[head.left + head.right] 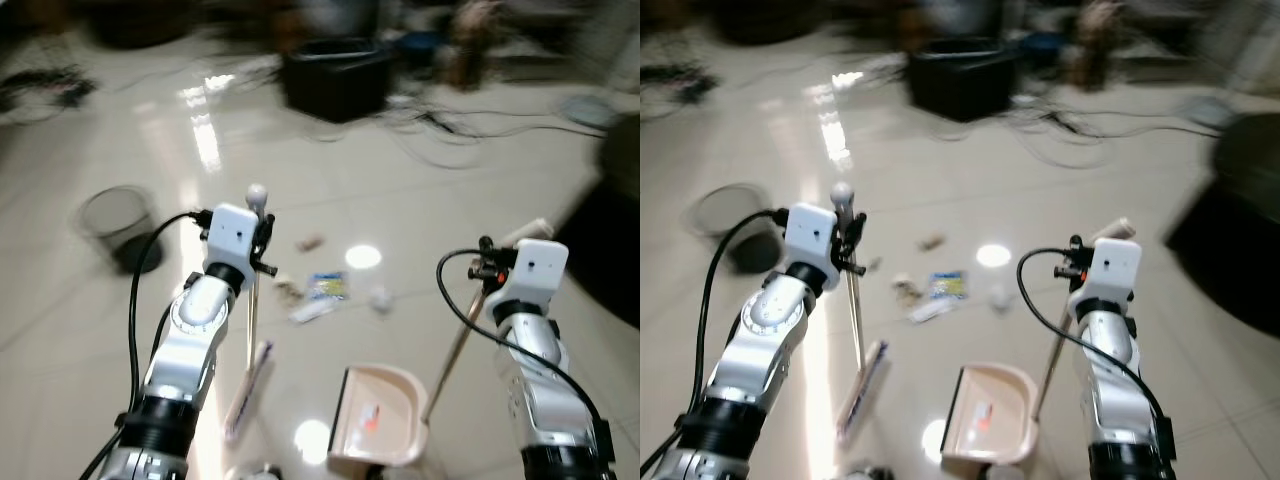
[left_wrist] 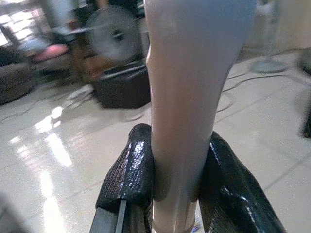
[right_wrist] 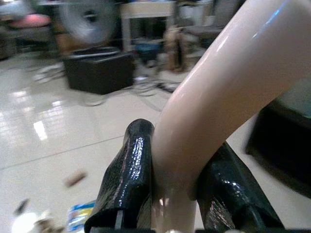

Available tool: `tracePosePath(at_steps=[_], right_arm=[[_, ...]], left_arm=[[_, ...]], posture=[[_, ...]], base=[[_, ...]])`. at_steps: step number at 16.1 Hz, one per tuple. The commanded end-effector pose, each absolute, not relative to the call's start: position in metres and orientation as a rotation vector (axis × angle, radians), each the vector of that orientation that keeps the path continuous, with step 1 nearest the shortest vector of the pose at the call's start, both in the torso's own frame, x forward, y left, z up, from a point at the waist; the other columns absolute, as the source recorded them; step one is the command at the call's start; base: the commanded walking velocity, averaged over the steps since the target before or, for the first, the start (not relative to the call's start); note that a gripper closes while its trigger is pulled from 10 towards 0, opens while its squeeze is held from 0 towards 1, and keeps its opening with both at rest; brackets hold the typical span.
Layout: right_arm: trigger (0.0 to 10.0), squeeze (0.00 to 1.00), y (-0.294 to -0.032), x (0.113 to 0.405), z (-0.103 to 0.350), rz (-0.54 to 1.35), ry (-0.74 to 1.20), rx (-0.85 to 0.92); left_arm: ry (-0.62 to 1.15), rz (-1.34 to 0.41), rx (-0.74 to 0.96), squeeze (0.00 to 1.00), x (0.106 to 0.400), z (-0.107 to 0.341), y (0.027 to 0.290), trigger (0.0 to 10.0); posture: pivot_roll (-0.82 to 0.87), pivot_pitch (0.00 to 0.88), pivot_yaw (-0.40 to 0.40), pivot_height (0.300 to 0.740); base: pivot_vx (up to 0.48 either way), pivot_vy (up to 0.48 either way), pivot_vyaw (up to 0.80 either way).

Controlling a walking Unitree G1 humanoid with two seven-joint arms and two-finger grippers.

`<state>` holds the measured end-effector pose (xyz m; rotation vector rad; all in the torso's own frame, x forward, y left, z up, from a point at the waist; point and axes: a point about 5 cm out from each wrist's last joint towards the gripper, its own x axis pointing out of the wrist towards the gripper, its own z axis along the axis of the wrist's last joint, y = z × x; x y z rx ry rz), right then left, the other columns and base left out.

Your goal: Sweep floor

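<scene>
My left gripper [image 1: 262, 232] is shut on the upright grey broom handle [image 2: 187, 97]; its black fingers [image 2: 129, 170] clamp the pole. The broom head [image 1: 247, 388] rests on the tiles below. My right gripper [image 1: 492, 268] is shut on the cream dustpan handle [image 3: 218, 97], which slants down to the beige dustpan [image 1: 378, 415] standing on the floor between my arms. Litter lies ahead of the pan: a blue-and-white wrapper [image 1: 327, 287], a crumpled white scrap [image 1: 380, 298], a brownish bit [image 1: 309, 243] and more scraps [image 1: 289, 290].
A mesh wastebasket [image 1: 120, 225] stands to the left. A black box [image 1: 335, 78] and tangled cables [image 1: 450, 130] lie ahead. Dark furniture [image 1: 605, 240] borders the right side. Glossy tiles reflect ceiling lights.
</scene>
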<state>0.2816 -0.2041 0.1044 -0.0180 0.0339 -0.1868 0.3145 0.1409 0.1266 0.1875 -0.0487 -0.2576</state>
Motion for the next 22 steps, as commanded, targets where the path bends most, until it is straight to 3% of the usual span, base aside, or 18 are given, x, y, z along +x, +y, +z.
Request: tracePosePath(at_steps=[1, 9, 16, 22], right_arm=[[10.0, 0.00, -0.209, 0.283, 0.114, -0.204, -0.008, -0.028], [10.0, 0.00, -0.210, 0.284, 0.113, -0.200, -0.003, -0.025], [10.0, 0.00, -0.217, 0.279, 0.110, -0.239, 0.004, -0.007], [10.0, 0.00, -0.223, 0.286, 0.124, -0.233, -0.048, -0.049]], left_arm=[[-0.117, -0.270, 0.193, 0.00, 0.317, 0.141, 0.137, 10.0], [-0.117, -0.268, 0.190, 0.00, 0.315, 0.140, 0.138, 10.0], [-0.131, -0.267, 0.192, 0.00, 0.314, 0.142, 0.139, 10.0], [-0.148, -0.232, 0.189, 0.00, 0.312, 0.147, 0.147, 10.0]], posture=[[0.01, 0.061, 0.022, 0.740], [0.01, 0.059, 0.017, 0.740], [0.01, 0.065, 0.018, 0.740], [0.01, 0.071, 0.004, 0.740]], base=[[0.330, 0.000, 0.00], [0.342, 0.000, 0.00], [0.345, 0.000, -0.80], [0.345, 0.000, 0.00]])
